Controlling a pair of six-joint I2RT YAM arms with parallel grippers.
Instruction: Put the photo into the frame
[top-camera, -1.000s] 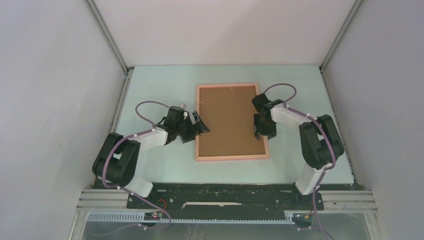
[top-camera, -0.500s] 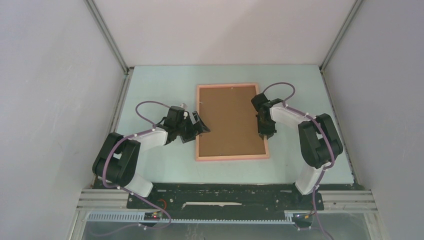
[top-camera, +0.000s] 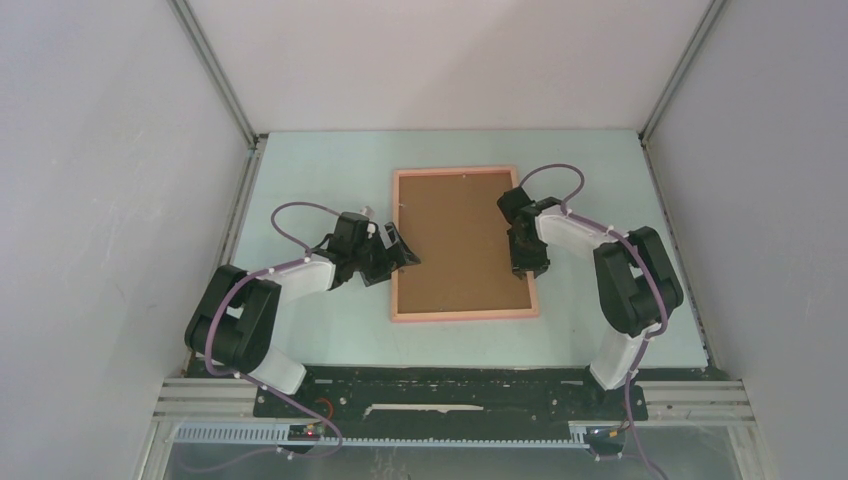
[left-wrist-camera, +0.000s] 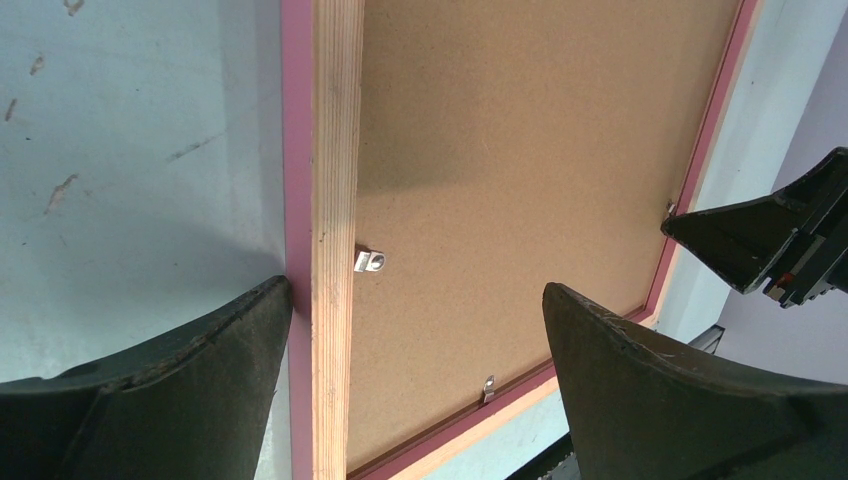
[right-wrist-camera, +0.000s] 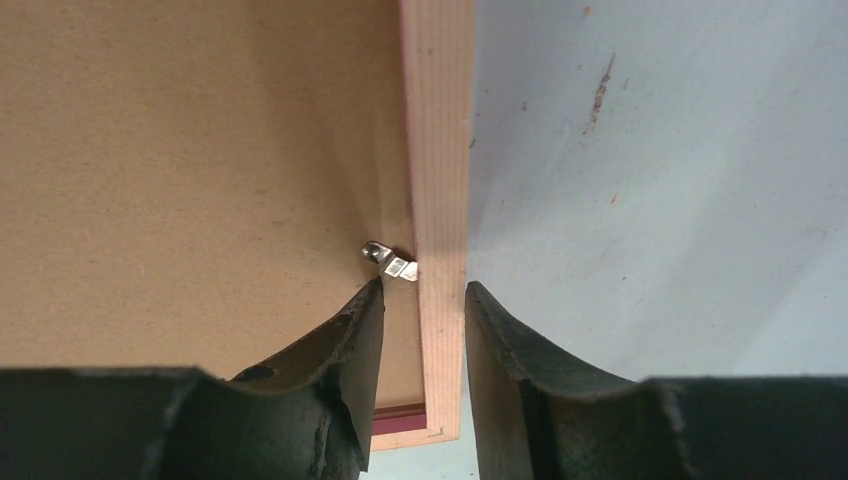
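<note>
Left arm folded at the elbow, forearm reaching inward; we see the left hand tipped down, fingers spread wide. Right arm likewise folded, wrist turned steeply down; we see the right hand with fingers set close, a narrow gap between.

**What we cannot make out**

The frame lies back-up, so we cannot see its front or anything beneath the brown backing board. Both wrist views crop the frame at their edges. At the lower middle of the right wrist view, we cannot tell whether the right gripper pinches the frame's rail.
</note>
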